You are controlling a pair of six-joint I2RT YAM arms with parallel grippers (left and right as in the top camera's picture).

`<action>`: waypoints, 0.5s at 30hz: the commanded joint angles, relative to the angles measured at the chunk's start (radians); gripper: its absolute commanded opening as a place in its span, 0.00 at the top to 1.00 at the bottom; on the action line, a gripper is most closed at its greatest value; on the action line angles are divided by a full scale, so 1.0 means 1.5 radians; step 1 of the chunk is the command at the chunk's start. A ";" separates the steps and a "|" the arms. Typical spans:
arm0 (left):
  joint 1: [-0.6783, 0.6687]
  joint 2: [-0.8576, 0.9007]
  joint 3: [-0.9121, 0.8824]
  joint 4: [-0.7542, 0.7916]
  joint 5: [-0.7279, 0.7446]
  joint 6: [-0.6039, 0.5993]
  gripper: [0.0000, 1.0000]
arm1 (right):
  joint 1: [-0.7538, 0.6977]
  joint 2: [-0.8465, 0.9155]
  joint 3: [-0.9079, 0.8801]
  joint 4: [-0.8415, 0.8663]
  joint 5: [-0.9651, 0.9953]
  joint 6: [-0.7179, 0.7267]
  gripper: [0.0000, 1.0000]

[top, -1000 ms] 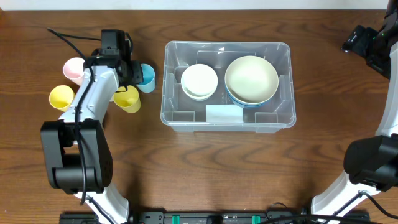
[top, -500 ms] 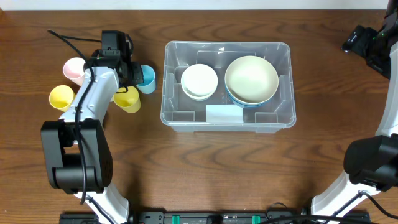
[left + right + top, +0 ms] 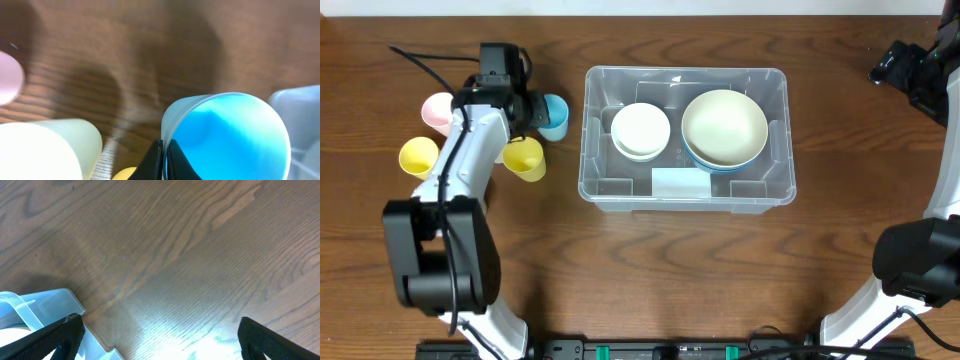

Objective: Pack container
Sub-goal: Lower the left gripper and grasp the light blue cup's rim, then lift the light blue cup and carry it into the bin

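The clear plastic container (image 3: 686, 192) sits mid-table with a white label on its base. Inside it are a white bowl (image 3: 640, 130) and a larger cream bowl (image 3: 724, 127) stacked on a blue one. My left gripper (image 3: 535, 113) is shut on the rim of a blue cup (image 3: 554, 118), just left of the container; in the left wrist view the fingers (image 3: 164, 157) pinch the blue cup's (image 3: 235, 135) wall. My right gripper (image 3: 912, 72) is open and empty at the far right; its wrist view shows a corner of the container (image 3: 35, 310).
A pink cup (image 3: 438, 110), a yellow cup (image 3: 418, 156) and another yellow cup (image 3: 525, 159) stand left of the container near my left arm. A cream cup (image 3: 45, 150) shows in the left wrist view.
My left gripper with the blue cup has shifted slightly up and away from the yellow cup. The right arm has not moved.
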 commanded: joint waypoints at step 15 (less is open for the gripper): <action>-0.035 -0.286 0.031 -0.073 0.244 -0.039 0.94 | -0.003 0.004 0.001 -0.001 0.002 0.010 0.01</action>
